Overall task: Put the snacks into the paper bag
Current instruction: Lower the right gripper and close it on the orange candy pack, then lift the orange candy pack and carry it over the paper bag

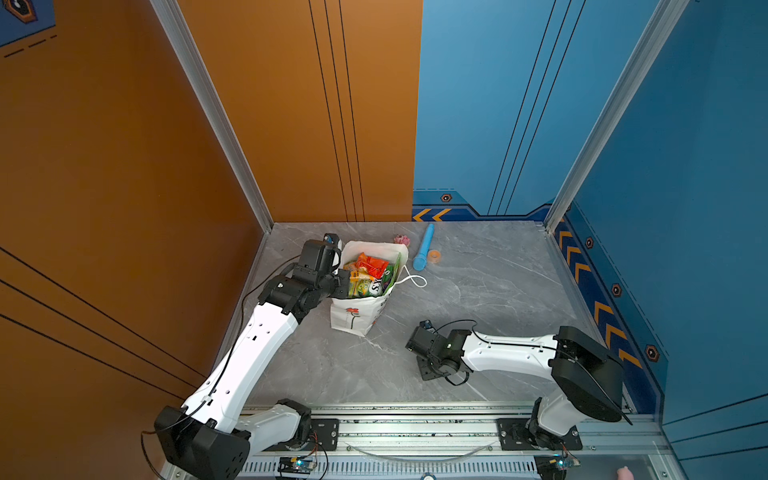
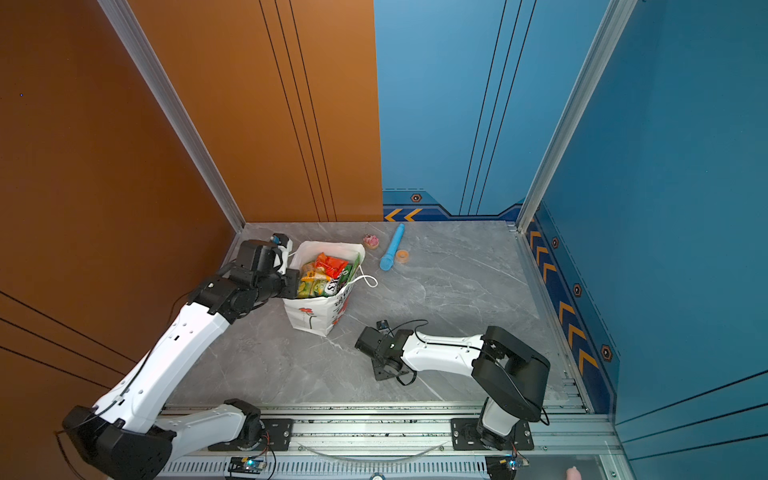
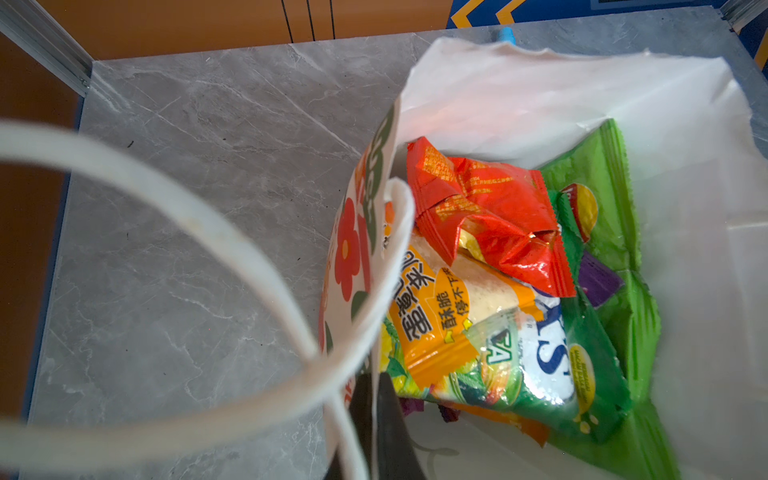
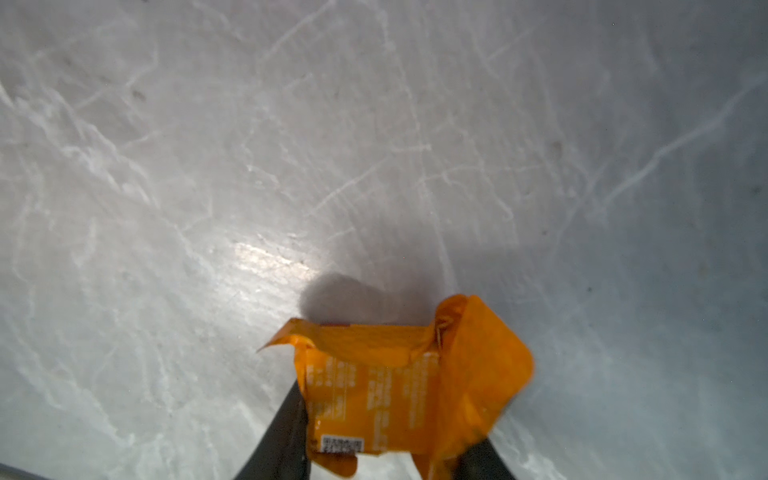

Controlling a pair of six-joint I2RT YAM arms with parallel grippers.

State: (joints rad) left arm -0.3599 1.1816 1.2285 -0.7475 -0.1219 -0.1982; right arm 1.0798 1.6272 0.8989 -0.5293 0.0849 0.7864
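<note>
In both top views we see the white upright paper bag with red flower prints (image 1: 353,316) (image 2: 309,313) standing left of centre on the grey marbled tabletop (image 1: 478,291), its mouth open and crowded with crinkly plastic snack packets (image 1: 370,272). In the left wrist view we make out a red packet (image 3: 490,216), an orange packet with printed characters (image 3: 432,324), a green sweets bag with blue lettering (image 3: 548,361) and a large green chip bag (image 3: 611,166) inside it. The left gripper (image 3: 376,415) is pinched together on the bag's rim beside a white cord handle (image 3: 232,249). In the right wrist view, the right gripper (image 4: 386,415) is clamped on a small crumpled orange packet (image 4: 407,374) close above the tabletop. A blue plastic tube (image 1: 424,247), a small pink toy (image 1: 401,240) and an orange ring (image 1: 434,256) lie just up and right of the bag in the frame.
</note>
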